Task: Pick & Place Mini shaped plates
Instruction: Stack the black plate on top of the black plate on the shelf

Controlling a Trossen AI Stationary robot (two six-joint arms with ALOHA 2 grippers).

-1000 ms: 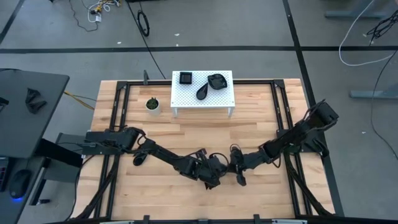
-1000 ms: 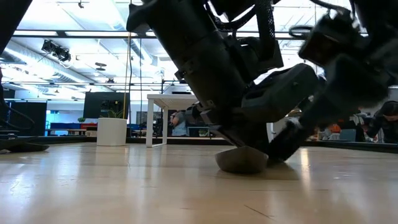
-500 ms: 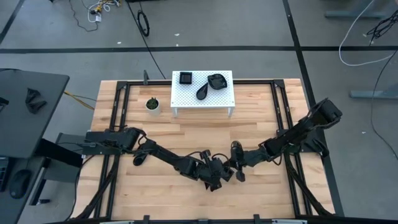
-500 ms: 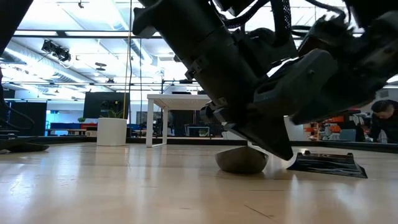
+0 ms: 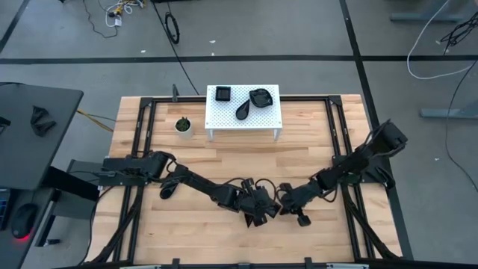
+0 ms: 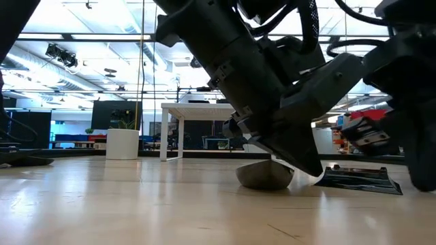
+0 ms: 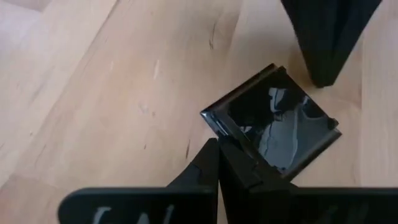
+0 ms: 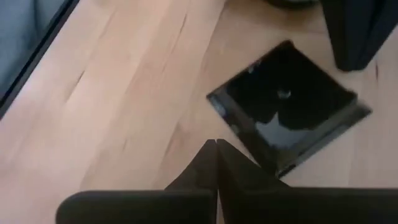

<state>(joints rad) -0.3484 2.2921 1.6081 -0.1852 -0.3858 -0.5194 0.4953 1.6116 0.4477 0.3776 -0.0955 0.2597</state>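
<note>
A glossy black square mini plate [image 7: 273,124] lies flat on the wood near the table's front middle, also seen in the low view [image 6: 357,180]. A rounded dark dish [image 6: 264,175] rests bottom-down next to it. My left gripper [image 7: 217,144] is shut, its tips at the square plate's near rim, slanting down [image 6: 303,167]. My right gripper [image 8: 216,144] is shut too. It points down at the bare wood, a short way from the same plate [image 8: 289,102] on the opposite side. Three more black plates [image 5: 243,110] lie on the white stand. My left gripper slants down with its shut fingertips [image 7: 239,163] at the square plate's near rim [image 7: 261,163]. The fingers themselves cover that spot, so I cannot tell whether they touch the plate. The plate lies flat on the table.
The white perforated stand [image 5: 243,119] is at the table's far middle, with a small white pot with a green plant [image 5: 183,125] to its left. A dark flat object [image 5: 166,190] lies under my left arm. Black frame rails run along both table sides.
My right gripper has rolled and tipped, and has drawn back from the two dishes toward the table's right edge. The square plate has moved onto wood that was bare in the earlier low view. My left gripper has turned a little in place. The rounded dish lies where it was.
</note>
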